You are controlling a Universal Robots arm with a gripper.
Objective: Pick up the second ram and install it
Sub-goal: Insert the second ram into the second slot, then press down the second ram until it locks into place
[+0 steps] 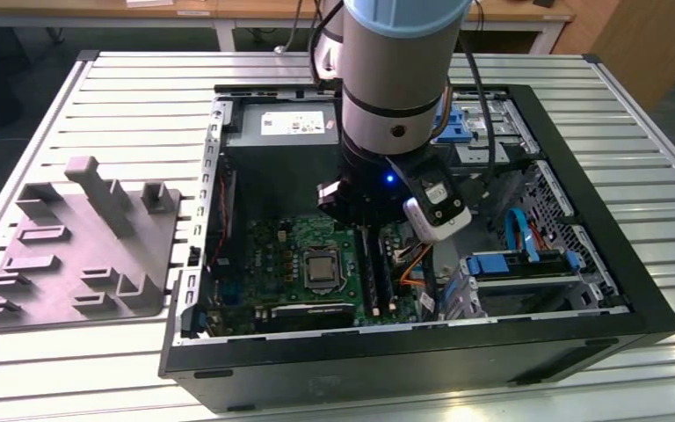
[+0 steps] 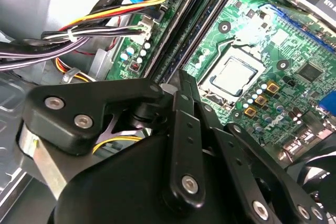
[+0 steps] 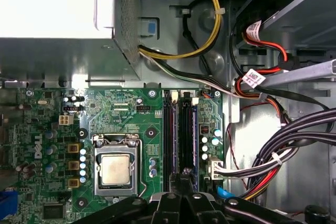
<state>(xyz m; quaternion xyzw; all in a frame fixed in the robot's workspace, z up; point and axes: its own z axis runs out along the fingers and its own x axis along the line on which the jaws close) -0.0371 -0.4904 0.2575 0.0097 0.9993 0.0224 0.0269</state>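
Second ram [image 3: 185, 140] down in its slot beside the CPU socket [image 3: 116, 170], apparently seated; gripper [image 3: 181, 182] low above it, grip impossible to tell.

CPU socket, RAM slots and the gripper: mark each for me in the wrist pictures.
CPU socket [image 3: 116, 170]: first wrist view, on the metal lid of the chip.
RAM slots [image 3: 178, 135]: first wrist view, midway along the dark rails.
gripper [image 2: 181, 95]: second wrist view, at the tip of the black fingers.
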